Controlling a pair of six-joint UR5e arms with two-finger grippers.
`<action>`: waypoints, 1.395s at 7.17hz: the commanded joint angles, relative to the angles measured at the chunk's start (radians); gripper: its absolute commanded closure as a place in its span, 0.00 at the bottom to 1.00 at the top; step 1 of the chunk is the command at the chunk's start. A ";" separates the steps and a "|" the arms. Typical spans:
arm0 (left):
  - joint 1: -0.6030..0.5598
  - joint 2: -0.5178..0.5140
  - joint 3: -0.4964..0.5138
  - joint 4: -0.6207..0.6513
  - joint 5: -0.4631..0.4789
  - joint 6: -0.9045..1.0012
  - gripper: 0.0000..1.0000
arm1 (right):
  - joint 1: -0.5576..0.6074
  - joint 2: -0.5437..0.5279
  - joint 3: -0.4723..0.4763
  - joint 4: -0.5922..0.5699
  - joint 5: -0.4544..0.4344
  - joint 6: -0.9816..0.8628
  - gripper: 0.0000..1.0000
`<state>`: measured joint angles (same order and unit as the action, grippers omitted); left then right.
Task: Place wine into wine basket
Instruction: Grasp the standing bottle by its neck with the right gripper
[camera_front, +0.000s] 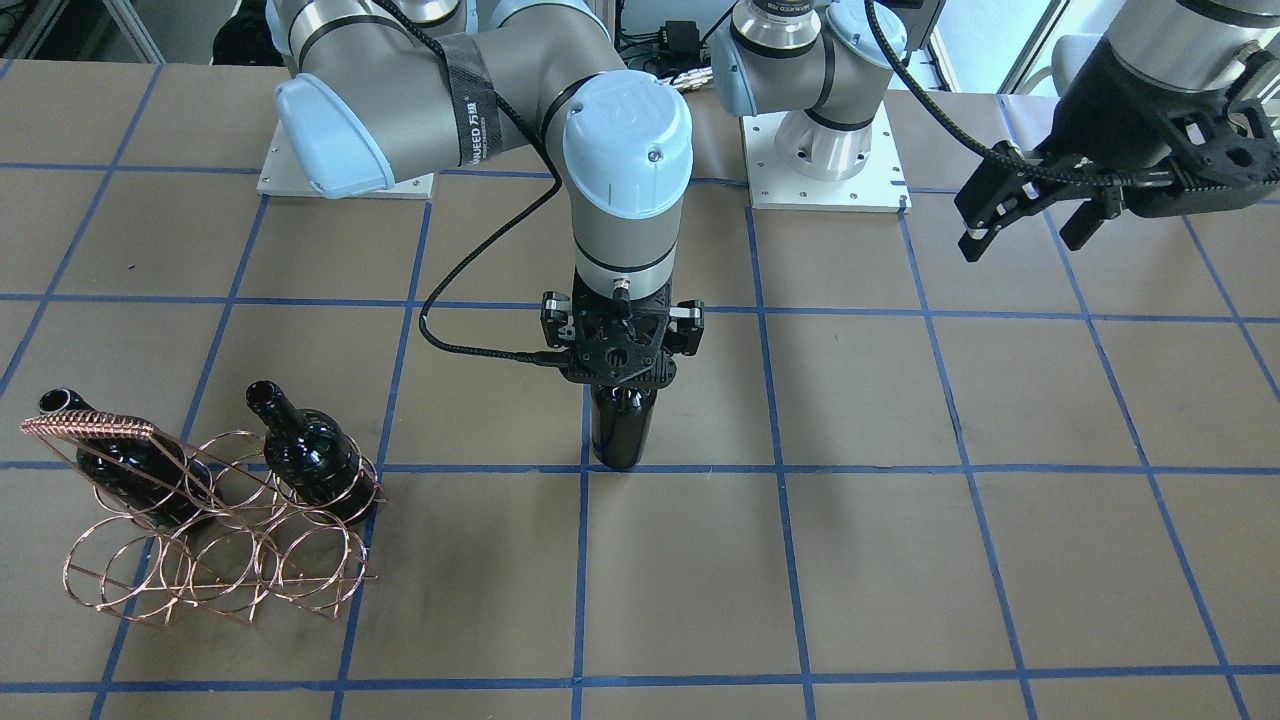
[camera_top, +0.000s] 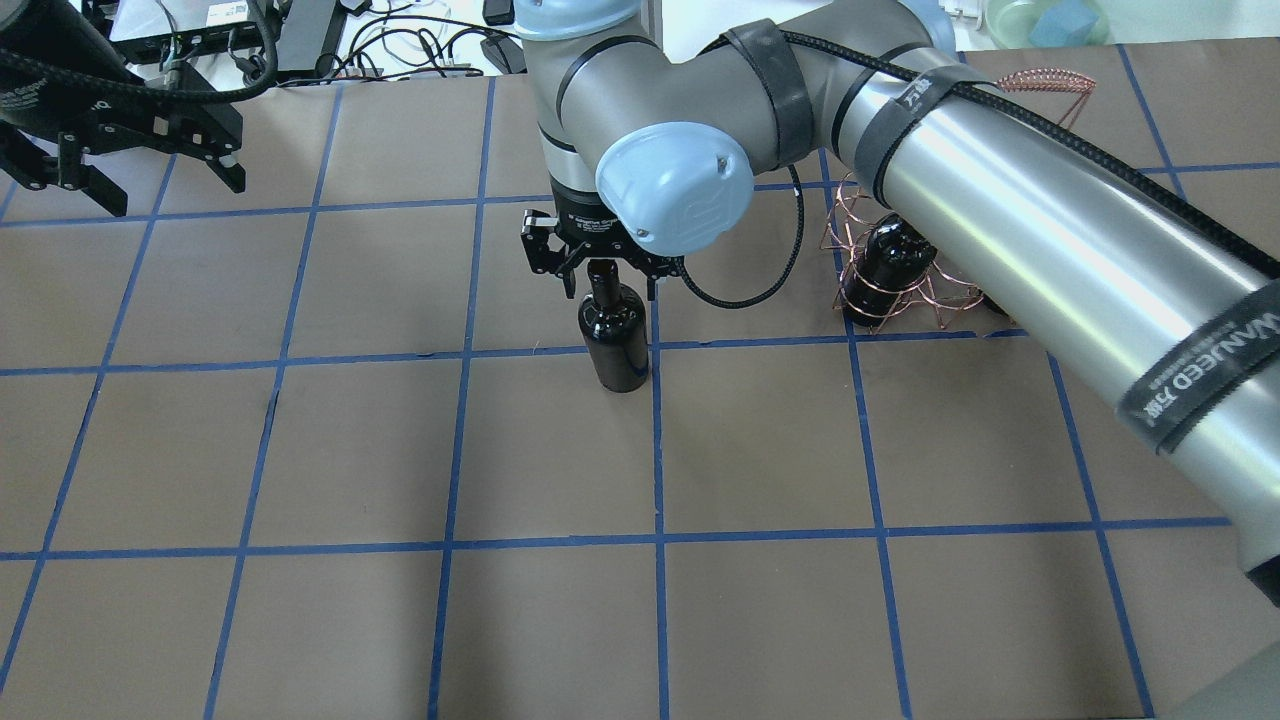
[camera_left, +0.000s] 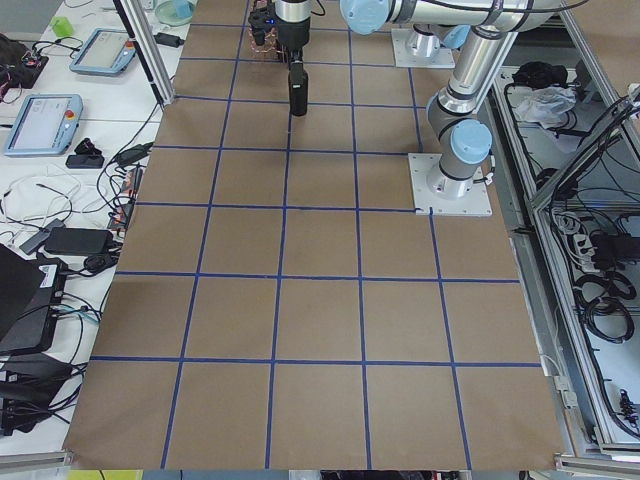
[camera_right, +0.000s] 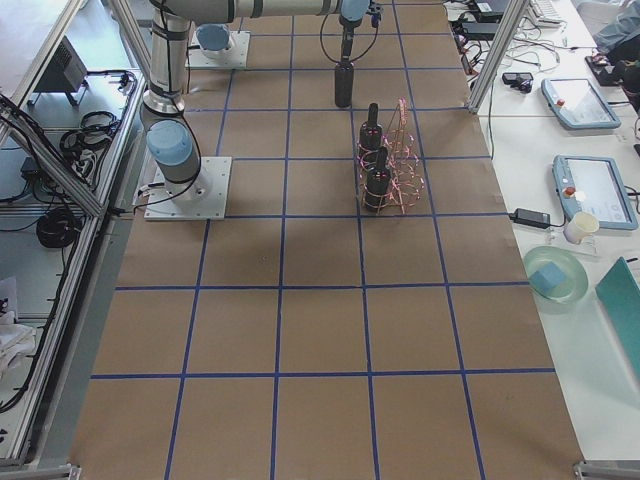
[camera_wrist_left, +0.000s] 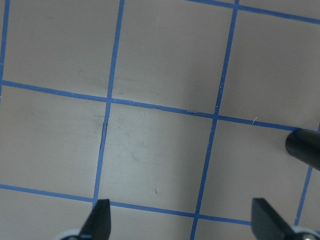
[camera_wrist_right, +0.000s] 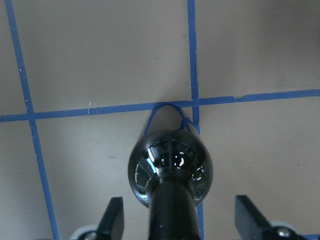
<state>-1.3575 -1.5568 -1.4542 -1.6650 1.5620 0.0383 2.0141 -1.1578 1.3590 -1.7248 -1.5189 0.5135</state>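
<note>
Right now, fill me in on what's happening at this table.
The right gripper sits around the neck of an upright wine bottle standing mid-table, with its fingers spread either side and not yet closed. The left gripper hangs open and empty off to the side. The copper wire wine basket already holds two bottles.

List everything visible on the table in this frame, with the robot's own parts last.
standing wine bottle: one, glossy black, upright near the table's middle, beneath the right end effector
racked wine bottles: two, glossy black, slanted in the wine basket, necks up
wine basket: one, copper wire, on the robot's right side
table: one, brown, blue tape grid
left end effector: one, black, open, hovering over bare table
right end effector: one, black, open, fingers either side of the standing bottle's neck
</note>
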 joint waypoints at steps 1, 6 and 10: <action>-0.008 0.009 0.000 -0.018 0.001 0.000 0.00 | 0.000 0.004 0.000 -0.028 0.005 -0.001 0.74; -0.063 -0.002 -0.003 -0.016 -0.007 -0.015 0.00 | -0.028 -0.069 0.008 -0.019 0.008 -0.042 0.87; -0.219 -0.016 -0.009 0.024 0.000 -0.118 0.00 | -0.309 -0.351 0.278 0.128 -0.004 -0.478 0.89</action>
<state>-1.5447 -1.5705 -1.4604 -1.6468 1.5614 -0.0659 1.8126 -1.3998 1.5211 -1.6190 -1.5127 0.2191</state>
